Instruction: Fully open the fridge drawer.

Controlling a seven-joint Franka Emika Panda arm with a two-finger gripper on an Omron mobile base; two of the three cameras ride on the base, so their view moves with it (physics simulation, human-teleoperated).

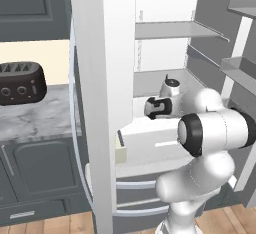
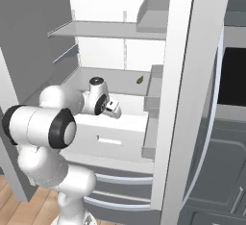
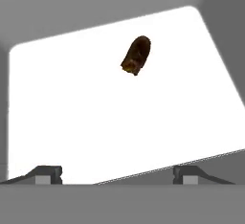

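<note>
The fridge drawer is sitting low in the open fridge, under the glass shelf, its flat white front facing the robot with the small slot handle at the centre. Below it, the grey fronts with curved silver bars are lying flush.

The gripper is hovering just above the drawer's open top, behind the front wall, pointing down into the box. In the hand view the fingertips are standing wide apart with nothing between them, and the camera is looking onto the drawer's white floor, where a small dark brown item is lying toward the far side (what it is cannot be told).

How far the pull has got, and whether the drawer is at its stop, cannot be read from here. If there is travel left, the next move probably calls for the spread fingers to be hooking the inner face of the drawer's front wall, or the slot, and drawing straight back toward the base, level, so the box is not jamming on its runners.
</note>
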